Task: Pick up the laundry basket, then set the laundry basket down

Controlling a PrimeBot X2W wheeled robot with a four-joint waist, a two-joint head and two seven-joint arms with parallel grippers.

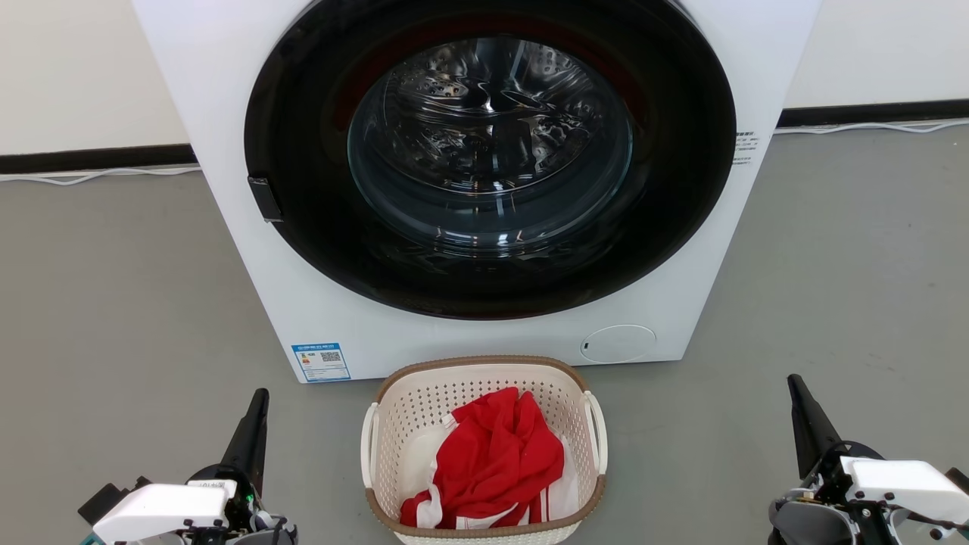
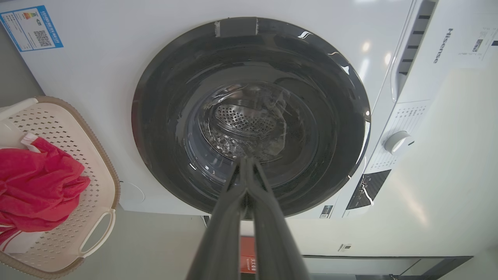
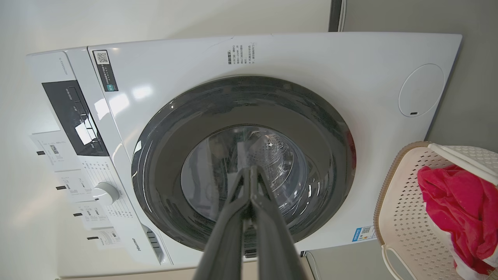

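A small cream-white perforated plastic laundry basket (image 1: 424, 409) with a brown woven-look rim is sitting upright on the grey floor (image 1: 113, 303), just in front of a big white front-loading washing machine (image 1: 212, 76) and below its round dark glass door (image 1: 488, 151). That spot is probably serving for loading or unloading. A crumpled red garment with white trim (image 1: 496, 454) is lying inside the basket. The left gripper (image 1: 260, 401) and the right gripper (image 1: 799, 393) are held high on either side, each well apart from the basket and well above its white loop side handles (image 1: 598, 431). This flanking stance would suit a two-armed hold on those handles. It fits equally a basket waiting to be lifted and one set back down and let go. The head view is giving the layout, with the basket centred between the two arms. The left wrist view is settling the state of the left gripper (image 2: 246, 161): its long dark fingers are pressing together with nothing between them. The right wrist view is showing the same of the right gripper (image 3: 251, 171). The wrist views are also bringing in the machine's dark control panel (image 3: 74, 116) and white dial (image 3: 105, 193), and each is catching the basket (image 2: 78, 155) from the side, one handle (image 2: 97, 233) standing free.
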